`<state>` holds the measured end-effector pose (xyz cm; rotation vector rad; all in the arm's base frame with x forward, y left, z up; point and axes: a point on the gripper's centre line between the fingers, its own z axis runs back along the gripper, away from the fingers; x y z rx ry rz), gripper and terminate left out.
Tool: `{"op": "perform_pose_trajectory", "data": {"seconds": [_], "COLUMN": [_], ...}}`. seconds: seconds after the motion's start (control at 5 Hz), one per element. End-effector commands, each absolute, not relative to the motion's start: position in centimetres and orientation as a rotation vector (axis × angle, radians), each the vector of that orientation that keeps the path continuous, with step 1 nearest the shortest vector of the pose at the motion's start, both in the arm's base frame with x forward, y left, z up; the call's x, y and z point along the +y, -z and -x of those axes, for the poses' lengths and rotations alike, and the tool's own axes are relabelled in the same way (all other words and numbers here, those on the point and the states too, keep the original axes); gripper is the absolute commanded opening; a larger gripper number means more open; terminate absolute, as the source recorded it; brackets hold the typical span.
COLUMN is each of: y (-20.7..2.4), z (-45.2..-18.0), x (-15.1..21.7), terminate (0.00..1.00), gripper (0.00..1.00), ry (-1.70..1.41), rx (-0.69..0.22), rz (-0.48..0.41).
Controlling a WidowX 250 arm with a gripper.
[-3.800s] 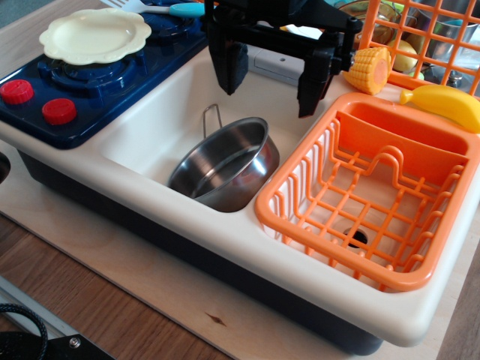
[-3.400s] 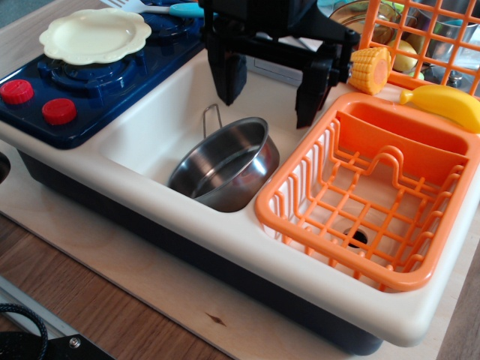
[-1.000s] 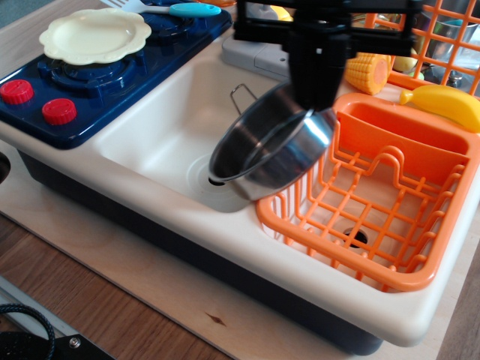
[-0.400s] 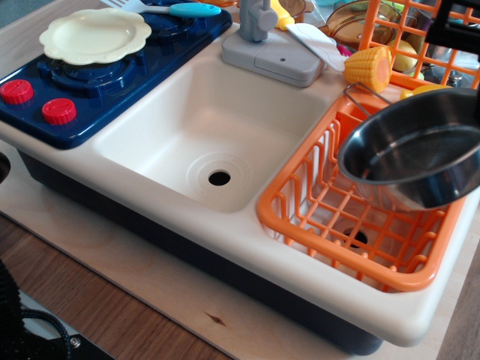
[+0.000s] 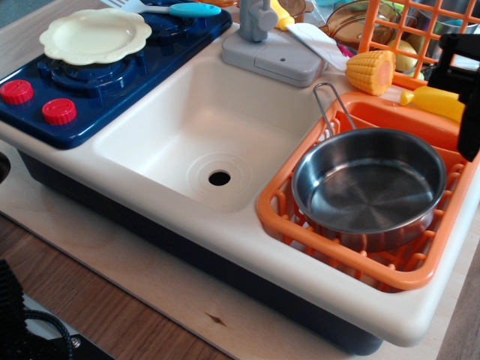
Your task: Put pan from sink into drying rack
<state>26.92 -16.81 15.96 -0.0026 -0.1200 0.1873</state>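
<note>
- observation.image shows the pan (image 5: 369, 184) sitting upright inside the drying rack (image 5: 300, 229) at the right of the frame, its wire handle pointing to the upper left over the rack's rim.
- The sink (image 5: 202, 127) in the middle holds nothing; its round drain hole is visible.
- The hand (image 5: 459, 82) is a dark shape at the right edge, apart from the pan and holding nothing; how far it is open I cannot tell.
- A cream plate (image 5: 95, 34) lies on the blue stove (image 5: 112, 82) at the upper left.
- A corn cob (image 5: 370, 70) lies above the rack.
</note>
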Motion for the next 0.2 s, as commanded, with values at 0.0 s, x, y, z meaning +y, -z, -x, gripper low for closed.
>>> {"op": "perform_pose_trajectory", "data": {"seconds": [0.0], "y": [-17.92], "z": [-26.91], "x": [-16.78], "terminate": [1.00], "gripper": [1.00], "ry": [-0.194], "rx": [-0.172], "rz": [0.041]}}
